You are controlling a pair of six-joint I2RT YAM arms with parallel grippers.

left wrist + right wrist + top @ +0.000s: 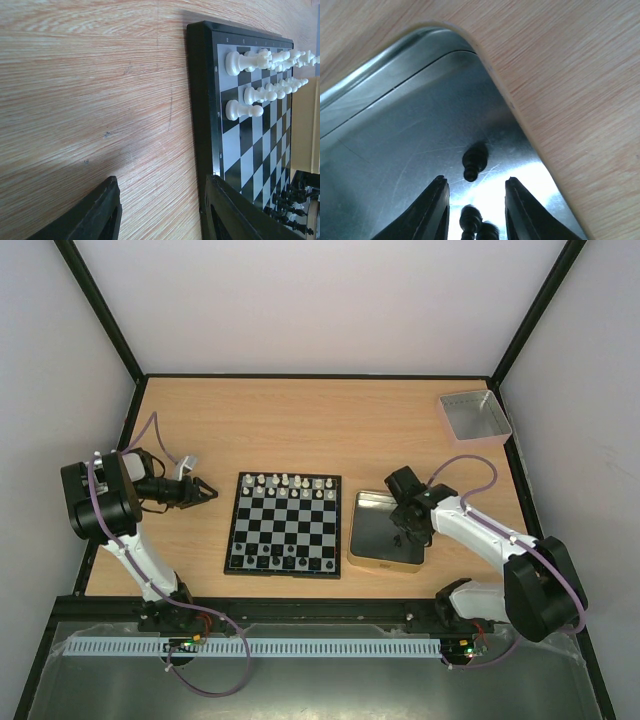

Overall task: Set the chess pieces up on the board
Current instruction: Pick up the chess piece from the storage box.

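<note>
The top camera sits high above and behind the near edge of the table (330, 420), looking down and forward, far enough off to take in the whole top with the board (285, 525) near the middle. The left wrist camera rides low and close, just left of the board, facing right across it, with the left gripper (161, 180) at its bottom edge. The right wrist camera hangs very close, right of the board, looking down past the right gripper (476, 180) into the tin (380, 75). The top view shares the board with 1 wrist view and the tin with the other.
</note>
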